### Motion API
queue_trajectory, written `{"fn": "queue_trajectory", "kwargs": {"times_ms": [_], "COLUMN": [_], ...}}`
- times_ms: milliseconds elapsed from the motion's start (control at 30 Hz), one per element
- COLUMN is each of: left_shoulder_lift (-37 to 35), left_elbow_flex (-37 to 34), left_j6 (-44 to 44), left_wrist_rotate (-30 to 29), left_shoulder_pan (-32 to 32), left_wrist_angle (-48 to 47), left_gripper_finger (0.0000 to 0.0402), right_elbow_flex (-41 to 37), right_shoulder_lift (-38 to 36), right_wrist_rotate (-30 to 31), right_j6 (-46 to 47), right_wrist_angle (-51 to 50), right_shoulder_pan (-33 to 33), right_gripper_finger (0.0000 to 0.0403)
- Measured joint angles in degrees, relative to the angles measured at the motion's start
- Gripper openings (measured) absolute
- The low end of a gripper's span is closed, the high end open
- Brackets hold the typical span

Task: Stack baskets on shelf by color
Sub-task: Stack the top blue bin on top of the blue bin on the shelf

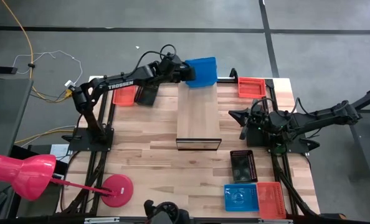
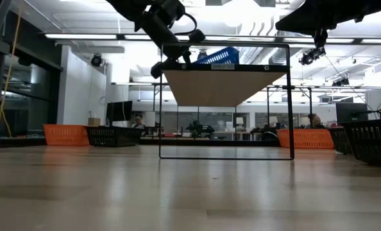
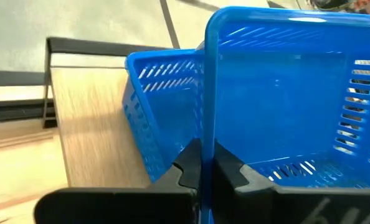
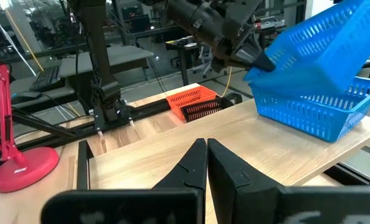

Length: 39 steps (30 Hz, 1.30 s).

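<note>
A blue basket (image 4: 325, 43) hangs tilted over the far end of the light-wood shelf (image 1: 197, 118), with my left gripper (image 1: 186, 70) shut on it. Under it a second blue basket (image 4: 309, 112) stands by its base on the shelf board (image 4: 235, 143). The held basket's low end dips toward the open top of the lower one; whether they touch, I cannot tell. My right gripper (image 1: 232, 113) waits shut and bare beside the shelf's right edge. My left gripper pinches one wall of the upper blue basket at its rim (image 3: 205, 118), one finger (image 3: 188, 165) outside the wall and the other inside. The fingers come slanting down from the table's left. The basket sits tilted in the hold, above the lower basket.
A red basket (image 1: 124, 95) and a black one (image 1: 146, 94) lie left of the shelf's far end, and another red one (image 1: 252, 87) lies right of it. A black (image 1: 242, 165), a blue (image 1: 241, 198) and a red basket (image 1: 271, 199) sit near right. A pink lamp (image 1: 116, 190) stands near left.
</note>
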Motion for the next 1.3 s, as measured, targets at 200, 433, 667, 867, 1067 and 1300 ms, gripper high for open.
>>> {"fn": "queue_trajectory", "kwargs": {"times_ms": [200, 433, 667, 867, 1067, 1300], "left_shoulder_lift": [-1.2, -4.2, -5.4, -5.5, -5.5, -5.5], "left_elbow_flex": [0.0, 0.0, 0.0, 0.0, 0.0, 0.0], "left_j6": [-0.4, -0.2, -0.2, 0.2, 3.2, 4.9], "left_wrist_rotate": [-0.1, -1.8, -4.3, -3.9, -2.1, -0.5], "left_shoulder_pan": [0.2, 0.2, 0.2, 0.3, 0.2, 0.1], "left_wrist_angle": [-3.5, -6.5, -11.4, -11.3, -10.4, -10.1], "left_gripper_finger": [0.0000, 0.0000, 0.0000, 0.0000, 0.0003, 0.0022], "right_elbow_flex": [0.0, 0.0, 0.0, 0.0, 0.0, 0.0], "right_shoulder_lift": [0.0, 0.0, 0.0, 0.0, 0.0, 0.0], "right_wrist_rotate": [0.0, 0.0, 0.0, 0.6, 0.6, 0.6], "right_j6": [0.0, 0.2, 1.5, 1.9, 2.7, 3.2], "right_wrist_angle": [0.0, 0.0, 0.1, 0.1, 0.1, 0.1], "right_shoulder_pan": [0.0, 0.0, 0.0, 0.0, 0.0, 0.0], "right_gripper_finger": [0.0000, 0.0000, 0.0000, 0.0000, 0.0000, 0.0000]}}
